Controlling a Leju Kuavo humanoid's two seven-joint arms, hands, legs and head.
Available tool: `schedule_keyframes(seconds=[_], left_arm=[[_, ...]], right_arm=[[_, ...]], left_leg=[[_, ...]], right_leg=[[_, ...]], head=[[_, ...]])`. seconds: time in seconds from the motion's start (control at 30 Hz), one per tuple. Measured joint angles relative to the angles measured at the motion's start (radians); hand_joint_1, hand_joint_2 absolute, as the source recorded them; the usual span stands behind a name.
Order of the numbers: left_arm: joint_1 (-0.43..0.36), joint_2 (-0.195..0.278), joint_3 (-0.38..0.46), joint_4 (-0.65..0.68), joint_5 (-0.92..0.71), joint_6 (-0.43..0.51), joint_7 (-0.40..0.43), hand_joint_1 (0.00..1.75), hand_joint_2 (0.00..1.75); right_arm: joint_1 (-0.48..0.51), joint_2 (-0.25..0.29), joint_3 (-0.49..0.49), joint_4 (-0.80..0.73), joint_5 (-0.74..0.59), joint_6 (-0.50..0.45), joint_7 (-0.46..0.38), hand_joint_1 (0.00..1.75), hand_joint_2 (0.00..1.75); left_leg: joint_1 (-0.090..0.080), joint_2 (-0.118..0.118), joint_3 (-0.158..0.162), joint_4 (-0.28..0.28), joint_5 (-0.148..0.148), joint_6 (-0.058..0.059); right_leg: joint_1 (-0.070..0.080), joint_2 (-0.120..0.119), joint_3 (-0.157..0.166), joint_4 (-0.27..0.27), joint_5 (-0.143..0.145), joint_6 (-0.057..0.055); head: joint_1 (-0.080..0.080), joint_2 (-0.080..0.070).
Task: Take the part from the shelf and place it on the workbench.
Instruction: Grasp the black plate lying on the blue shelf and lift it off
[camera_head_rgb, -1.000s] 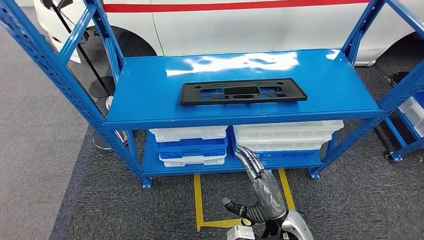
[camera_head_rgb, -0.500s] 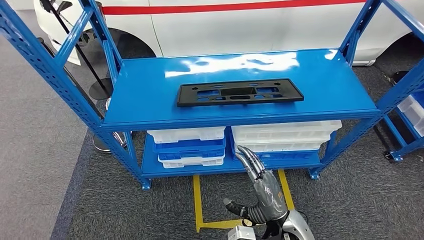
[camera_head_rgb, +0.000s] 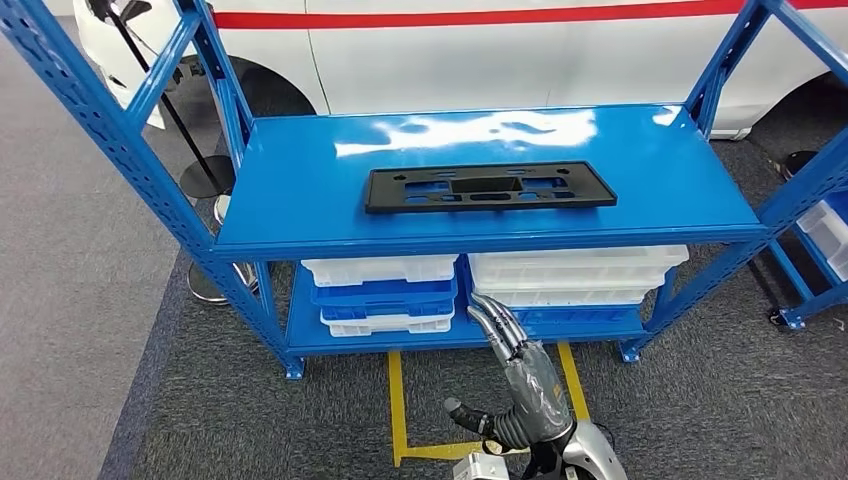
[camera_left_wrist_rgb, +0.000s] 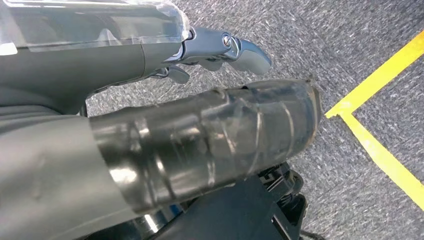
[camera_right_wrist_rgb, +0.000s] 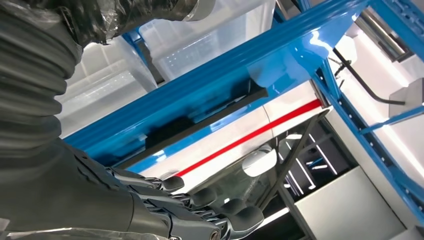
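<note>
A flat black part with several cut-outs lies lengthwise in the middle of the top board of the blue shelf. My right hand is raised low in front of the shelf, below the board's front edge, with fingers stretched toward it, thumb out to the side and nothing in it. In the right wrist view the part shows as a dark edge above the blue board, beyond my right hand. My left hand hangs over the grey carpet, holding nothing, fingers loosely extended.
White and blue trays and white bins are stacked on the lower board. A white car with a red stripe stands behind the shelf. Yellow floor tape runs in front. A second blue rack with a white bin stands at the right.
The whole picture has swayed slightly left and back right, so the camera moved. The part has not moved on the shelf, and my right hand keeps its pose.
</note>
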Motion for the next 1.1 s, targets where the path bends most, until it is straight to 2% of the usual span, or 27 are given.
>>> schedule_keyframes(seconds=[0.1,0.17,0.2,0.27,0.3,0.33,0.37,0.4,0.43,0.5,0.53,0.6,0.67,0.73,0.8,0.83,0.87,0.9,0.93,1.0,1.03,1.1], left_arm=[[0.000,0.000,0.000,0.000,0.002,0.012,0.004,0.00,0.00],[-0.001,0.000,0.000,0.000,0.003,0.022,0.007,0.00,0.00],[-0.001,0.000,0.000,0.000,0.004,0.027,0.008,0.00,0.00],[-0.001,0.000,0.000,0.000,0.004,0.033,0.008,0.00,0.00],[0.000,0.000,0.000,0.000,0.004,0.034,0.008,0.00,0.00],[0.001,0.000,0.000,0.000,0.005,0.035,0.008,0.00,0.00],[0.002,0.000,0.000,0.000,0.005,0.036,0.008,0.00,0.00],[0.002,0.000,0.000,0.000,0.005,0.036,0.008,0.00,0.00],[0.002,0.000,0.000,0.000,0.005,0.036,0.008,0.00,0.00],[0.000,0.001,0.000,0.000,0.006,0.036,0.008,0.00,0.00],[-0.001,0.001,0.000,0.000,0.006,0.037,0.008,0.00,0.00],[-0.001,0.002,0.000,0.000,0.007,0.037,0.007,0.00,0.00],[0.000,0.001,0.000,0.000,0.009,0.038,0.007,0.00,0.00],[-0.001,0.001,0.000,0.000,0.011,0.039,0.006,0.00,0.00],[-0.002,0.000,0.000,0.000,0.011,0.040,0.006,0.00,0.00],[0.000,0.000,0.000,0.000,0.011,0.040,0.006,0.00,0.00],[0.001,0.000,0.000,0.000,0.011,0.040,0.006,0.00,0.00],[0.002,0.000,0.000,0.000,0.011,0.040,0.006,0.00,0.00],[0.002,-0.001,0.000,0.000,0.011,0.040,0.006,0.00,0.00],[0.002,-0.002,0.000,0.000,0.011,0.040,0.006,0.00,0.00],[0.002,-0.002,0.000,0.000,0.011,0.040,0.006,0.00,0.00],[0.002,-0.002,0.000,0.000,0.012,0.040,0.006,0.00,0.00]], right_arm=[[-0.001,0.000,0.000,0.001,0.000,0.002,0.000,0.00,1.75],[-0.002,0.000,0.000,0.001,0.000,0.002,0.000,0.00,1.75],[-0.002,0.000,0.000,0.001,0.000,0.001,0.000,0.00,1.75],[0.000,0.000,0.000,0.001,0.000,0.001,0.001,0.00,1.75],[0.001,0.000,0.000,0.001,0.000,0.001,0.001,0.00,1.75],[0.003,0.000,0.000,0.001,-0.001,0.001,0.001,0.00,1.75],[0.003,0.000,0.000,0.001,-0.001,0.001,0.001,0.00,1.75],[0.004,0.000,0.000,0.001,-0.001,0.001,0.001,0.00,1.75],[0.004,0.000,0.000,0.000,-0.002,0.001,0.001,0.00,1.75],[0.004,0.000,0.000,-0.001,-0.002,0.001,0.001,0.00,1.75],[0.004,0.000,0.000,-0.001,-0.002,0.001,0.001,0.00,1.75],[0.004,0.000,0.000,-0.002,-0.002,0.001,0.001,0.00,1.75],[0.004,0.000,0.000,-0.004,-0.003,0.001,0.001,0.00,1.75],[0.004,0.000,0.000,-0.006,-0.003,0.001,0.002,0.00,1.75],[0.007,0.000,0.000,-0.006,-0.003,0.001,0.002,0.00,1.75],[0.010,0.000,0.000,-0.005,-0.003,0.000,0.002,0.00,1.75],[0.012,0.000,0.000,-0.005,-0.003,0.000,0.002,0.00,1.75],[0.013,0.000,0.000,-0.005,-0.003,0.000,0.002,0.00,1.75],[0.013,-0.001,0.000,-0.004,-0.003,0.000,0.002,0.00,1.75],[0.012,-0.002,0.000,-0.005,-0.003,0.000,0.002,0.00,1.75],[0.013,-0.002,0.000,-0.005,-0.003,0.000,0.002,0.00,1.75],[0.014,-0.002,0.000,-0.006,-0.004,-0.001,0.002,0.00,1.75]], left_leg=[[-0.001,-0.001,-0.004,0.005,-0.003,-0.014],[0.002,-0.001,-0.011,0.026,-0.021,-0.025],[0.004,-0.001,-0.025,0.059,-0.044,-0.031],[0.006,0.000,-0.081,0.183,-0.110,-0.040],[0.008,0.000,-0.110,0.245,-0.134,-0.042],[0.008,0.000,-0.129,0.286,-0.143,-0.043],[0.008,0.000,-0.129,0.286,-0.131,-0.041],[0.008,0.000,-0.110,0.244,-0.099,-0.038],[0.007,0.000,-0.076,0.172,-0.059,-0.031],[0.001,0.000,-0.015,0.042,-0.009,-0.016],[-0.002,0.000,-0.002,0.011,-0.003,-0.011],[-0.007,-0.001,0.000,-0.003,-0.003,-0.006],[0.000,0.000,0.007,-0.020,0.007,0.002],[0.006,0.003,0.014,-0.037,0.017,0.011],[0.003,0.004,0.012,-0.036,0.018,0.015],[0.002,0.004,0.011,-0.034,0.017,0.015],[0.001,0.004,0.010,-0.031,0.015,0.016],[0.001,0.004,0.009,-0.027,0.013,0.015],[0.001,0.003,0.009,-0.022,0.010,0.014],[-0.001,0.002,0.006,-0.008,0.001,0.007],[-0.002,0.001,0.004,-0.003,-0.002,0.002],[-0.006,0.001,0.000,0.003,-0.006,-0.007]], right_leg=[[0.005,0.003,0.002,-0.014,0.001,-0.018],[0.004,0.001,0.002,-0.018,0.005,-0.031],[0.002,0.000,0.002,-0.020,0.007,-0.036],[0.001,-0.002,0.000,-0.021,0.007,-0.041],[0.002,-0.002,-0.001,-0.020,0.007,-0.042],[0.003,-0.002,-0.001,-0.020,0.008,-0.042],[0.003,-0.002,-0.001,-0.020,0.007,-0.042],[0.004,-0.001,0.001,-0.020,0.007,-0.042],[0.004,0.000,0.003,-0.020,0.007,-0.041],[0.006,0.001,0.004,-0.021,0.007,-0.038],[0.006,0.001,0.002,-0.021,0.008,-0.034],[0.006,0.001,-0.001,-0.025,0.012,-0.023],[0.006,0.000,0.001,-0.023,0.005,-0.012],[0.006,0.000,-0.025,0.040,-0.039,-0.005],[0.006,0.000,-0.086,0.167,-0.100,-0.001],[0.006,0.000,-0.110,0.216,-0.115,0.001],[0.006,0.000,-0.120,0.235,-0.111,0.003],[0.005,-0.001,-0.108,0.213,-0.087,0.003],[0.005,-0.001,-0.081,0.160,-0.053,0.002],[0.007,-0.001,-0.018,0.035,-0.006,-0.004],[0.008,0.000,-0.002,0.001,0.001,-0.009],[0.011,0.002,0.001,-0.016,0.002,-0.018]], head=[[0.000,0.000],[-0.001,0.000],[-0.001,0.000],[-0.001,0.000],[-0.001,0.000],[-0.001,0.000],[-0.001,0.000],[-0.001,0.000],[-0.001,0.000],[-0.001,0.000],[-0.001,0.000],[-0.001,0.000],[0.000,0.000],[0.001,0.000],[0.001,0.000],[0.001,0.000],[0.001,0.000],[0.001,0.000],[0.001,0.000],[0.001,0.000],[0.001,0.000],[0.000,0.000]])
